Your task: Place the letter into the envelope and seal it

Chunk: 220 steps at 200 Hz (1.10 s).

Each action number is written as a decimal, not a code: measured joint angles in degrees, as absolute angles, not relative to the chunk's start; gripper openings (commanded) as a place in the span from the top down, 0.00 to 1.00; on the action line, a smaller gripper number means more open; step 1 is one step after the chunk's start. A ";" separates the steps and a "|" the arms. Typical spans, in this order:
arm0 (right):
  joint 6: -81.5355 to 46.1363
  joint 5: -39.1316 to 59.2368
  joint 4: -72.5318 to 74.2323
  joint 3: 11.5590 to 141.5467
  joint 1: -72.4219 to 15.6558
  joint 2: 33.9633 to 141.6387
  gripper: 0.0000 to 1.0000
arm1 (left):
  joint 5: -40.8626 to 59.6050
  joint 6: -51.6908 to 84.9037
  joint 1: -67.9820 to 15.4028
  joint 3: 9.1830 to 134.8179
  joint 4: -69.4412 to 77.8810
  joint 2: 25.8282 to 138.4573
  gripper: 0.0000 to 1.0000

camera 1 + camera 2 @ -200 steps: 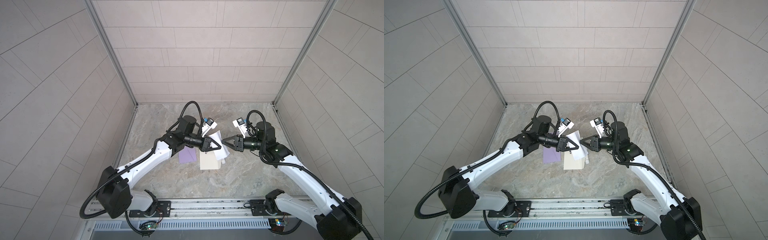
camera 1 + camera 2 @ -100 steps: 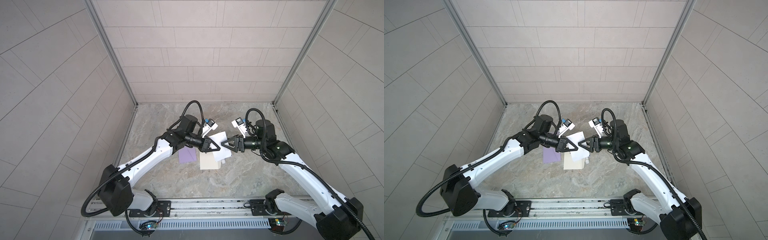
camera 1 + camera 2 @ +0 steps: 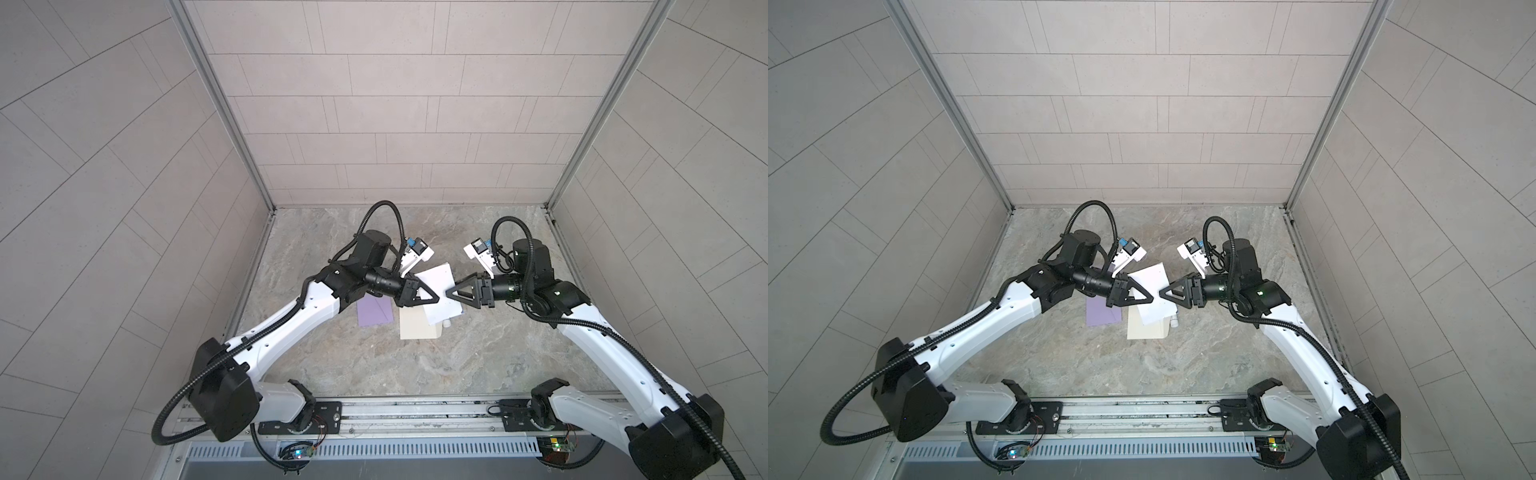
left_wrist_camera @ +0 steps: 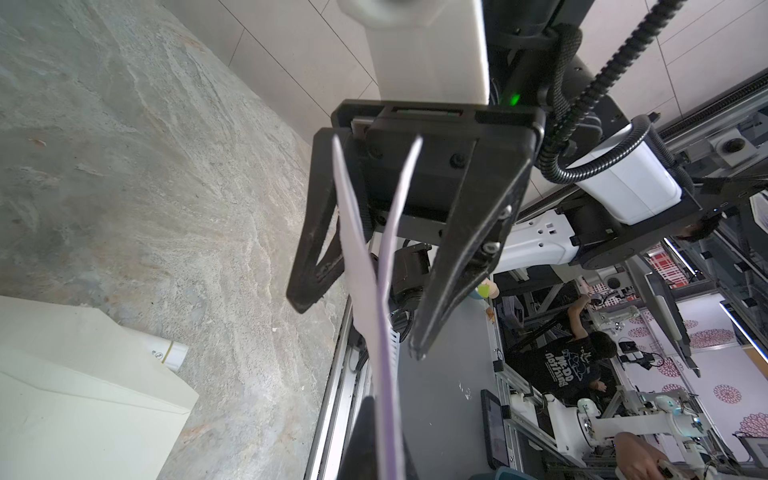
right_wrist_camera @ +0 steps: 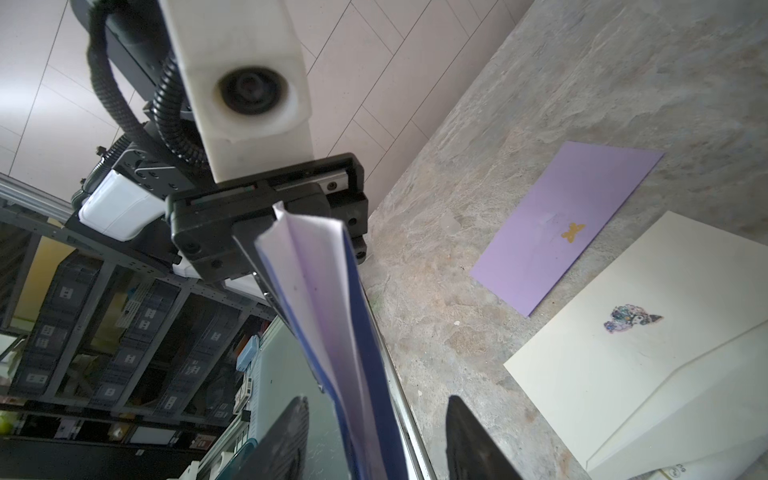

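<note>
Letter (image 3: pixel 441 279) in left claw (image 3: pixel 436 298), inside right claw (image 3: pixel 448 293)

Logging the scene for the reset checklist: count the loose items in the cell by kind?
letter (white, folded): 1
Envelopes: 2 (purple envelope, cream envelope)
small white tube: 1
Total: 4
</note>
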<state>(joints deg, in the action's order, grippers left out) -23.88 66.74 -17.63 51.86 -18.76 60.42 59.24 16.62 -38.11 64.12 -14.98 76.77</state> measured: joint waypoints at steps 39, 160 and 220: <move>-23.57 66.81 -16.73 51.86 -22.98 60.25 0.89 | 59.33 16.49 -38.11 63.18 -13.74 76.47 1.00; -35.40 22.83 -17.23 48.42 -27.03 74.52 1.00 | 21.30 25.82 -33.23 62.24 -20.71 93.17 0.41; -35.73 17.06 -19.64 52.58 -28.49 83.37 1.00 | 18.06 27.22 -34.09 64.12 -24.58 101.62 0.44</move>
<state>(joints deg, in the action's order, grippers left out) -35.73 17.06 -19.64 52.58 -28.49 83.37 18.06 27.22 -34.09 64.12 -24.58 101.62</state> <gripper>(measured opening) 0.047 0.567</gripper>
